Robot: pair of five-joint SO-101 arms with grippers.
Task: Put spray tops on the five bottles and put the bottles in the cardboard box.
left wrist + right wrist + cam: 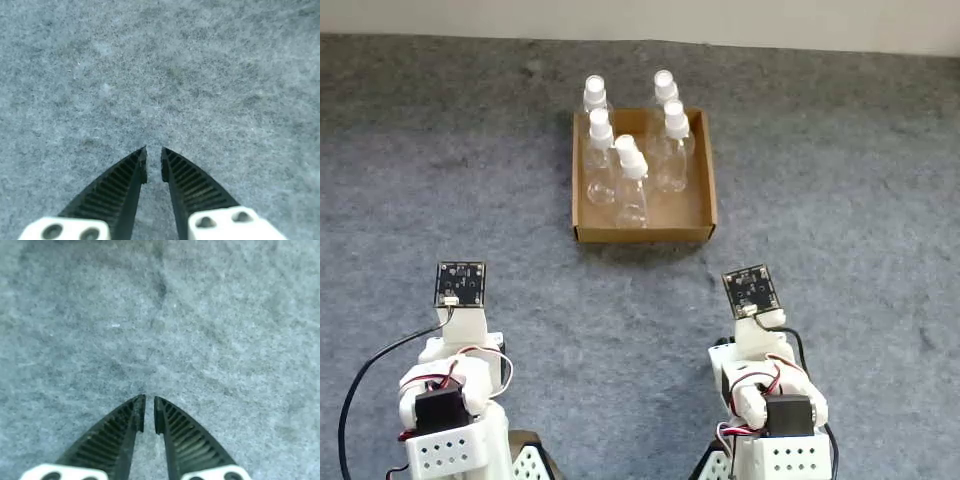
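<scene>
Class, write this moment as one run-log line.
bottles: five, tops on, in box | left gripper: shut, empty, over mat | right gripper: shut, empty, over mat | task: looks done

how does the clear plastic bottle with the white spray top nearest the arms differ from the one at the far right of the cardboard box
The near clear bottle stands mid-width by the front wall of the brown cardboard box; the far right bottle stands by the back wall. The near bottle's body shows whole; the far right bottle's is mostly hidden behind another bottle. Both stand upright and capped in the box.
</scene>
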